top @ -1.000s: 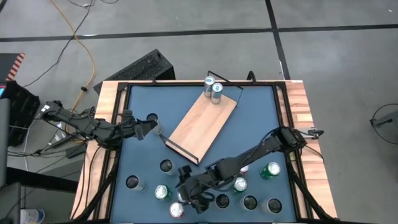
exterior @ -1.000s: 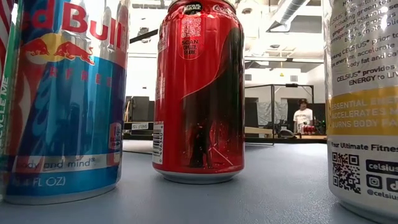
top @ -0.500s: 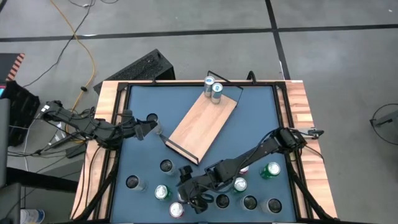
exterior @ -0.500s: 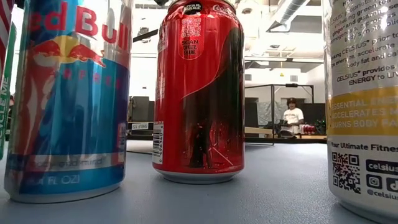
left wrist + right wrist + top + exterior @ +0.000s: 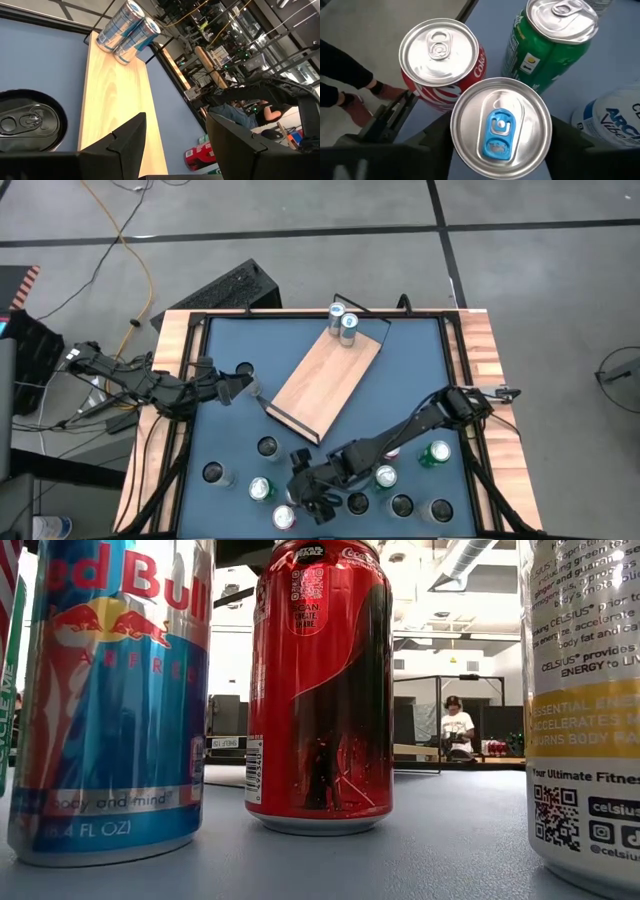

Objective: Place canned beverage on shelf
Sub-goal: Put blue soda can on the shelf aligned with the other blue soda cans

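The shelf [image 5: 325, 380] is a light-wood board lying slantwise on the blue table, with two cans [image 5: 342, 317] standing at its far end. My right gripper [image 5: 308, 492] is low among the cans near the table's near edge, shut on a blue and silver Red Bull can [image 5: 500, 130], which also shows in the low view [image 5: 110, 700]. My left gripper [image 5: 250, 387] waits open and empty at the table's left, beside a dark can [image 5: 30, 120] and the shelf's near end. My right gripper has one finger [image 5: 432, 142] on each side of the Red Bull can's wall [image 5: 457, 150], just below its rim, coming from above and pointing down. The can stands about upright; whether its base still touches the table I cannot tell.
A red Coke can [image 5: 440, 55], a green can [image 5: 550, 40] and a white and blue can [image 5: 612, 125] stand close around the held can. Several more cans [image 5: 402, 505] stand along the near edge. A white Celsius can [image 5: 590, 710] stands close to the low camera.
In the low view the Red Bull can has shifted slightly toward the picture's right and rocked a little. My right gripper has stayed over it.
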`<move>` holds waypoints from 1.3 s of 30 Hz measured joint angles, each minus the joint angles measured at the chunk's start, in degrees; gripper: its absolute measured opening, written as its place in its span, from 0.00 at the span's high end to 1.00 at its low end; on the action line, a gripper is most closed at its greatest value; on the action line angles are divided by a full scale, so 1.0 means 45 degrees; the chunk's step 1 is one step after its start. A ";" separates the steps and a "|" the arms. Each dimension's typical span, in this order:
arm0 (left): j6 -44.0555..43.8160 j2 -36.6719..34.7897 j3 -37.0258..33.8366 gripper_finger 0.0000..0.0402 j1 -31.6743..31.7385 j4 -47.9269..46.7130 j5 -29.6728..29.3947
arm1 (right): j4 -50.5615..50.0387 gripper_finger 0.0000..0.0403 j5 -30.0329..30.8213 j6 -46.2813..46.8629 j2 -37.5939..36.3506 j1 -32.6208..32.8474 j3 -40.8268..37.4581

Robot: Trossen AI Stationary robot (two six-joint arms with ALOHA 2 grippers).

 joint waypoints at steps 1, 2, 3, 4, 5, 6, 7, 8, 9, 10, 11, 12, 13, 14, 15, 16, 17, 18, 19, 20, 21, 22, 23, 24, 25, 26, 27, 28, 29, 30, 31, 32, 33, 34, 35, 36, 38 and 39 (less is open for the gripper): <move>0.0000 0.0000 0.0000 0.52 0.0000 -0.0006 -0.0001 | -0.0001 0.44 0.0009 -0.0005 0.0000 0.0007 0.0000; 0.0000 0.0002 0.0000 0.52 -0.0001 -0.0002 -0.0001 | 0.0000 0.48 0.0010 -0.0002 0.0000 0.0005 0.0000; 0.0000 0.0005 0.0000 0.52 -0.0005 -0.0006 -0.0001 | 0.0002 0.51 0.0002 0.0000 0.0000 0.0000 0.0000; 0.0000 0.0002 0.0000 0.52 0.0000 -0.0006 -0.0001 | 0.0005 0.52 -0.0007 0.0002 0.0000 0.0000 0.0000; 0.0000 0.0000 0.0000 0.52 -0.0002 -0.0006 -0.0001 | 0.0005 0.52 -0.0024 0.0006 0.0000 0.0000 0.0000; 0.0000 0.0000 0.0000 0.52 0.0000 -0.0006 -0.0001 | 0.0005 0.52 -0.0051 0.0015 -0.0005 0.0000 0.0000; -0.0014 0.0005 0.0000 0.52 -0.0005 -0.0006 -0.0001 | 0.0005 0.52 -0.0064 0.0015 -0.0005 0.0000 0.0000; -0.0087 0.0001 0.0000 0.52 -0.0001 -0.0011 -0.0001 | 0.0000 0.52 -0.0068 0.0015 -0.0005 0.0000 0.0000; -0.0135 0.0000 0.0000 0.52 -0.0003 -0.0019 0.0000 | -0.0004 0.52 -0.0068 0.0015 -0.0026 0.0000 0.0000; -0.0192 0.0002 0.0000 0.52 0.0000 -0.0025 0.0002 | -0.0093 0.52 -0.0068 -0.0008 -0.0121 0.0000 0.0000; -0.0206 0.0005 0.0000 0.52 0.0000 -0.0033 0.0000 | -0.0255 0.52 -0.0090 -0.0062 -0.0192 0.0000 -0.0004; -0.0209 0.0000 0.0000 0.52 -0.0002 -0.0040 -0.0001 | -0.0334 0.52 -0.0107 -0.0071 -0.0235 -0.0005 -0.0010; -0.0209 0.0001 0.0000 0.52 -0.0001 -0.0035 -0.0001 | -0.0265 0.52 -0.0107 -0.0110 -0.0316 -0.0041 -0.0010; -0.0209 0.0005 0.0000 0.52 0.0000 -0.0035 0.0004 | -0.0336 0.52 -0.0121 -0.0191 -0.0475 -0.0066 -0.0012; -0.0209 0.0005 0.0000 0.52 -0.0005 -0.0049 -0.0001 | -0.0605 0.52 -0.0142 -0.0311 -0.0672 -0.0086 -0.0019; -0.0218 0.0000 0.0000 0.52 0.0000 -0.0054 -0.0001 | -0.0785 0.52 -0.0146 -0.0390 -0.0861 -0.0136 -0.0034; -0.0214 0.0000 0.0000 0.52 -0.0003 -0.0063 -0.0001 | -0.0716 0.52 -0.0151 -0.0426 -0.1075 -0.0191 -0.0024; -0.0219 0.0003 0.0000 0.52 0.0000 -0.0080 -0.0001 | -0.0747 0.52 -0.0151 -0.0509 -0.1333 -0.0223 -0.0019; -0.0230 0.0010 0.0000 0.52 0.0000 -0.0095 -0.0001 | -0.0974 0.52 -0.0141 -0.0644 -0.1587 -0.0246 -0.0015; -0.0238 0.0003 0.0000 0.52 -0.0002 -0.0131 -0.0003 | -0.1196 0.52 -0.0126 -0.0725 -0.1795 -0.0312 -0.0015; -0.0240 -0.0001 0.0000 0.52 -0.0004 -0.0187 -0.0013 | -0.1246 0.52 -0.0124 -0.0824 -0.2036 -0.0358 -0.0010; -0.0243 0.0005 0.0000 0.52 -0.0005 -0.0255 -0.0034 | -0.1312 0.52 -0.0122 -0.0982 -0.2313 -0.0398 -0.0010; -0.0254 0.0004 0.0000 0.52 -0.0005 -0.0284 -0.0050 | -0.1546 0.52 -0.0110 -0.1094 -0.2564 -0.0418 -0.0010; -0.0305 0.0000 0.0000 0.52 -0.0005 -0.0297 -0.0059 | -0.1732 0.52 -0.0044 -0.1184 -0.2798 -0.0481 -0.0010; -0.0311 0.0000 0.0000 0.52 -0.0005 -0.0321 -0.0074 | -0.1814 0.52 -0.0049 -0.1333 -0.3099 -0.0567 -0.0010; -0.0320 0.0005 0.0000 0.52 0.0000 -0.0351 -0.0079 | -0.2037 0.52 -0.0058 -0.1505 -0.3460 -0.0618 -0.0010; -0.0337 0.0006 0.0000 0.52 -0.0005 -0.0336 -0.0082 | -0.2435 0.52 -0.0041 -0.1715 -0.3781 -0.0679 -0.0010; -0.0377 0.0002 0.0000 0.52 -0.0003 -0.0304 -0.0086 | -0.2833 0.52 0.0007 -0.1883 -0.4092 -0.0799 -0.0010; -0.0435 0.0002 0.0000 0.52 -0.0001 -0.0314 -0.0095 | -0.3119 0.52 0.0062 -0.2020 -0.4435 -0.0897 -0.0010; -0.0474 0.0005 0.0000 0.52 -0.0005 -0.0325 -0.0098 | -0.3374 0.52 0.0211 -0.2220 -0.4745 -0.1015 0.0004; -0.0513 0.0000 0.0000 0.52 -0.0004 -0.0311 -0.0099 | -0.3717 0.52 0.0295 -0.2406 -0.5022 -0.1173 0.0005; -0.0535 0.0000 0.0000 0.52 0.0000 -0.0308 -0.0103 | -0.4065 0.52 0.0341 -0.2530 -0.5290 -0.1352 0.0005; -0.0534 0.0005 0.0000 0.52 -0.0005 -0.0341 -0.0103 | -0.4224 0.52 0.0368 -0.2640 -0.5584 -0.1503 0.0000; -0.0534 0.0005 0.0000 0.52 -0.0005 -0.0351 -0.0103 | -0.4310 0.52 0.0426 -0.2871 -0.5914 -0.1659 0.0000; -0.0534 0.0005 0.0000 0.52 -0.0005 -0.0346 -0.0106 | -0.4565 0.52 0.0641 -0.3149 -0.6202 -0.1855 0.0000; -0.0539 0.0000 0.0000 0.52 -0.0002 -0.0349 -0.0124 | -0.4887 0.52 0.0656 -0.3413 -0.6480 -0.2079 0.0000; -0.0510 0.0005 0.0000 0.52 -0.0005 -0.0341 -0.0207 | -0.5452 0.52 0.0606 -0.3916 -0.7131 -0.2531 0.0005; -0.0473 0.0000 0.0000 0.52 -0.0004 -0.0351 -0.0232 | -0.5876 0.52 0.0612 -0.4110 -0.7311 -0.2828 0.0011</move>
